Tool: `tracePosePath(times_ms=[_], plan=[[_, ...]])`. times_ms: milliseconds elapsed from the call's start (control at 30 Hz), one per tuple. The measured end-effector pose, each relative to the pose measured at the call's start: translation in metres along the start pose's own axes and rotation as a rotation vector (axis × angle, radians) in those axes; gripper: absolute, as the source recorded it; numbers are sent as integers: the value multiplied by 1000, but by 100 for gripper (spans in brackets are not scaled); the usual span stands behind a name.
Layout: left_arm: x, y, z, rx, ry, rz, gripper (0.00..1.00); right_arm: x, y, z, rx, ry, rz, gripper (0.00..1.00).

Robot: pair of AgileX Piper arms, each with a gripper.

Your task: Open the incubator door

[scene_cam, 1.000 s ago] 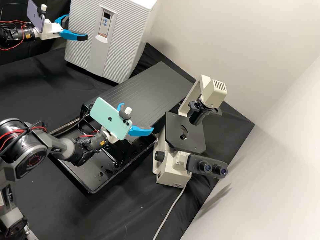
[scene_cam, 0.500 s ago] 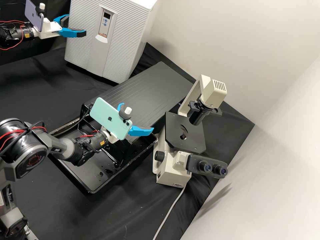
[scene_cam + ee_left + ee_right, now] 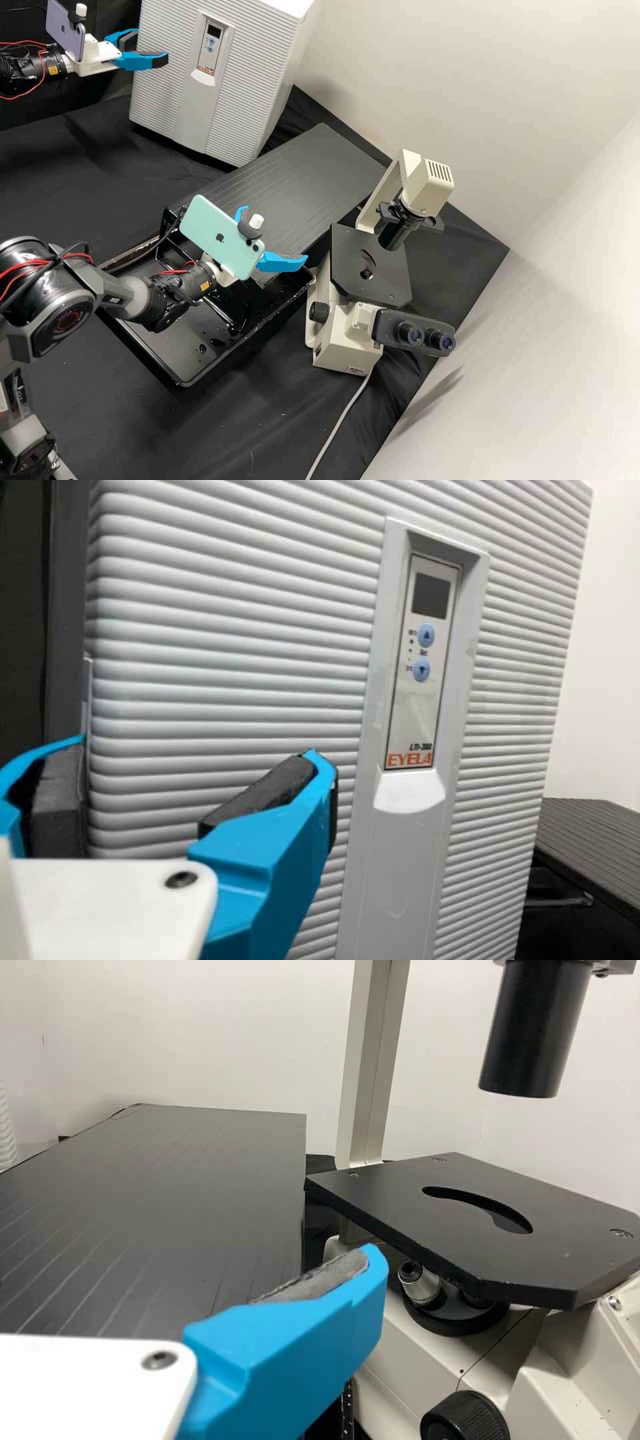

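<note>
incubator door [image 3: 230, 650] is closed, far side of bench [image 3: 67, 167]; left gripper [image 3: 190, 760] has jaws spread near its side edge [image 3: 91, 710], right gripper [image 3: 273, 235] spread near microscope [image 3: 347, 333]. door seems rigid, maybe heavyish, slippery on front; best hooked at side edge.

Pale wall [image 3: 413, 67] at one o'clock in the high view, second pale wall [image 3: 573, 373] at four, black-draped bench [image 3: 220, 427] at seven, dark backdrop [image 3: 40, 110] at ten
</note>
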Motion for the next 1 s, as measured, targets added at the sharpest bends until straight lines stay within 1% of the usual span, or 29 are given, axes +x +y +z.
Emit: tracePosePath(times_ms=[267, 367, 567, 633, 700, 1000], plan=[[-1, -1, -2, -16, 16, 5, 0, 0, 0, 0, 0, 0, 0, 100], [-2, 1, -1, -21, 21, 12, 0, 0, 0, 0, 0, 0, 0, 100], [-2, 2, -1, -23, 27, 11, 0, 0, 0, 0, 0, 0, 0, 100], [-4, -1, -2, -26, 30, 5, 0, 0, 0, 0, 0, 0, 0, 100], [-4, 0, -1, -29, 30, 9, 0, 0, 0, 0, 0, 0, 0, 100], [-19, 4, 7, -30, 30, -10, 0, 0, 0, 0, 0, 0, 0, 100]])
